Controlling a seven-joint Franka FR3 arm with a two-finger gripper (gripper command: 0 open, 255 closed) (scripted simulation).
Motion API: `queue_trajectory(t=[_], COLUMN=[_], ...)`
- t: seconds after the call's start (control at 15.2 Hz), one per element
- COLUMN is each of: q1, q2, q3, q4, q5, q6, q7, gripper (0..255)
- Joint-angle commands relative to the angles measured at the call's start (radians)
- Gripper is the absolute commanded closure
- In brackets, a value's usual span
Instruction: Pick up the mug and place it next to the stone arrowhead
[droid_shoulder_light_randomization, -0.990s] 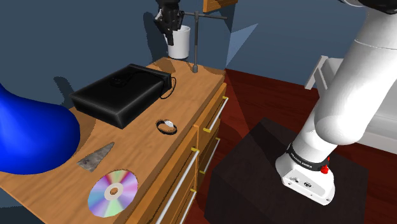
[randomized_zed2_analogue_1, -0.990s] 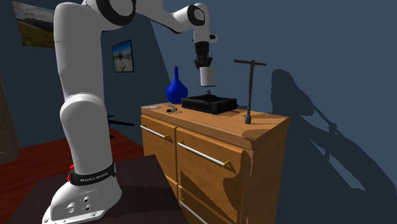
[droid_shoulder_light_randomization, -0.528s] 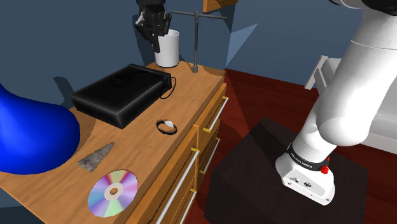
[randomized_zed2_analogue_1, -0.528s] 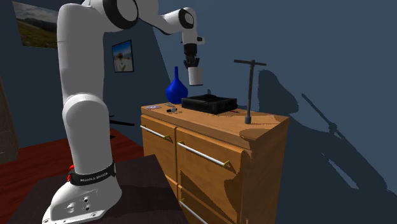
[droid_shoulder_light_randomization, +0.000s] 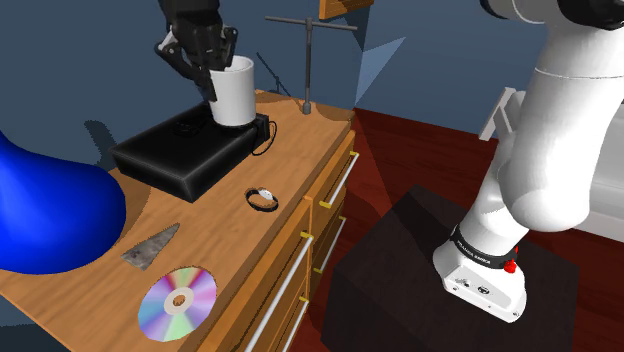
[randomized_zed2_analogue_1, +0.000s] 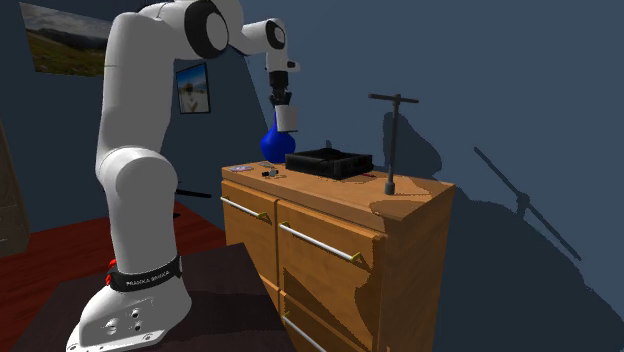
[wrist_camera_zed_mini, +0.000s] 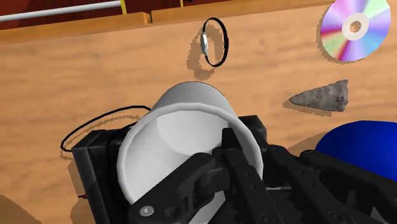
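Your gripper (droid_shoulder_light_randomization: 213, 72) is clamped on the white mug (droid_shoulder_light_randomization: 235, 95): in the wrist view one black finger (wrist_camera_zed_mini: 230, 149) reaches inside the cup and the other presses the outside of the wall, so the rim is pinched between them. The mug hangs upright from the hand, clear of every surface, with its open mouth turned up toward the wrist. Straight beneath the hand and the mug you have the flat black box (droid_shoulder_light_randomization: 180, 150), which rests on the wooden dresser top (droid_shoulder_light_randomization: 290, 150); a thin black cord loops from the box onto the wood. The grey stone arrowhead (droid_shoulder_light_randomization: 150, 246) lies flat on the wood well apart from the hand, past the far end of the box from it. Just beyond the arrowhead, farther from the hand, sits the shiny disc (droid_shoulder_light_randomization: 177, 303), and the blue vase (droid_shoulder_light_randomization: 50, 215) bulks beside the arrowhead. A small black ring (droid_shoulder_light_randomization: 262, 198) lies between the box and the dresser's front edge. Behind the hand, on the side away from the arrowhead, the thin T-shaped stand (droid_shoulder_light_randomization: 307, 60) rises from the dresser top.
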Motion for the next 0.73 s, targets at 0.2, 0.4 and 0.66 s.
queue_trajectory(t=[0.2,0.4,0.66], q1=[0.108,0.118,0.103], q2=[0.117,0.123,0.101], q3=[0.041,0.044,0.043], q4=[0.151,0.129,0.045], q5=[-0.058,-0.060,-0.049], q6=[-0.055,-0.031,0.034], q7=[0.127,0.143,0.144], gripper=[255,255,255])
